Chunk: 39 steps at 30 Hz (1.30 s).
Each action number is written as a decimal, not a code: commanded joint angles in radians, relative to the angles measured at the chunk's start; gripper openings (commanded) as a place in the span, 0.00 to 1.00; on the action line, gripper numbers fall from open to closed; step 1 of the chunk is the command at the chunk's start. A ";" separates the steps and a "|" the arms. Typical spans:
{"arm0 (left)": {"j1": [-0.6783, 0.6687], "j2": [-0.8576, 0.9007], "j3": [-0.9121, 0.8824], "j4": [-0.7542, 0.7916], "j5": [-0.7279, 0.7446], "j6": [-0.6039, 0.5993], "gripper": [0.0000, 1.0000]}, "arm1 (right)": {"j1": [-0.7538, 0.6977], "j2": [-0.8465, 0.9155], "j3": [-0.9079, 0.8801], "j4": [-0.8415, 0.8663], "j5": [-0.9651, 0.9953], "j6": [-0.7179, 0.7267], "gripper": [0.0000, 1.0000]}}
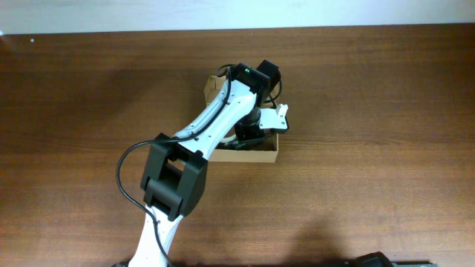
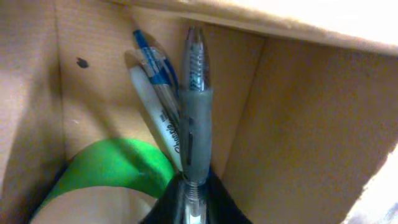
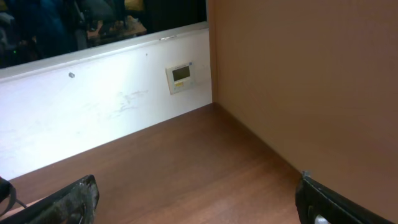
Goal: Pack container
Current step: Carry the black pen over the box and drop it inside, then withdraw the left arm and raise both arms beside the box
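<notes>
Cardboard container (image 2: 311, 124) walls crowd grey pen (image 2: 195, 124) at left pincer (image 2: 189, 208).

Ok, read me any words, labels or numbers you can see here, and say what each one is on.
"Sharpie": script along the barrel of the white marker in the container.
Blue pen: print on its barrel, too blurred to read.
Grey pen: no text visible.
Wall panel: small display, too small to read.
Overhead view: nothing readable.
</notes>
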 commanded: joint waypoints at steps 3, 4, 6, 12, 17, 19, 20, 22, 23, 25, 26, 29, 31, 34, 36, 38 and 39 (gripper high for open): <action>0.008 -0.010 0.061 -0.005 0.015 -0.097 0.27 | 0.007 0.003 -0.001 0.006 0.002 0.001 0.99; 0.006 -0.021 0.101 -0.019 0.015 -0.111 0.29 | 0.007 0.003 -0.001 0.008 0.002 0.001 0.99; 0.006 -0.051 0.195 -0.045 0.016 -0.116 0.30 | 0.007 0.004 -0.001 0.008 0.002 0.001 0.99; 0.013 -0.168 0.536 -0.043 -0.077 -0.252 0.35 | 0.007 0.005 -0.001 -0.001 0.003 0.001 0.99; 0.111 -0.244 0.773 -0.030 -0.261 -0.483 0.40 | 0.007 0.006 -0.003 -0.001 0.003 0.001 0.99; 0.192 -0.269 0.799 -0.049 -0.263 -0.575 0.38 | 0.007 0.010 -0.007 0.000 0.002 0.001 0.99; 0.240 -0.278 0.799 -0.068 -0.262 -0.631 0.34 | 0.007 0.011 -0.012 -0.001 0.001 0.001 0.99; 0.332 -0.278 0.798 -0.126 -0.262 -0.726 0.28 | 0.007 0.023 -0.028 -0.001 -0.018 0.001 0.99; 0.378 -0.273 0.792 -0.160 -0.262 -0.766 0.28 | 0.007 0.032 -0.037 -0.001 -0.037 0.001 0.99; 0.453 -0.263 0.777 -0.219 -0.254 -0.822 0.27 | 0.007 0.069 -0.052 -0.005 -0.085 0.001 0.99; 0.492 -0.257 0.765 -0.246 -0.240 -0.838 0.27 | 0.007 0.093 -0.058 -0.008 -0.113 0.001 0.99; 0.576 -0.244 0.724 -0.298 -0.193 -0.849 0.27 | 0.007 0.205 -0.064 -0.007 -0.219 -0.026 0.99; 0.606 -0.240 0.696 -0.312 -0.187 -0.849 0.27 | 0.007 0.299 -0.064 -0.007 -0.295 -0.042 0.99; 0.633 -0.240 0.650 -0.299 -0.166 -0.848 0.27 | -0.001 0.475 -0.064 -0.008 -0.418 -0.064 0.99; 0.645 -0.237 0.623 -0.280 -0.161 -0.848 0.27 | -0.029 0.597 -0.064 -0.008 -0.518 -0.076 0.99; 0.658 -0.236 0.589 -0.257 -0.145 -0.848 0.34 | -0.074 0.735 -0.064 -0.008 -0.676 -0.118 0.99; 0.667 -0.236 0.568 -0.241 -0.114 -0.848 0.42 | -0.097 0.799 -0.064 -0.008 -0.760 -0.140 0.99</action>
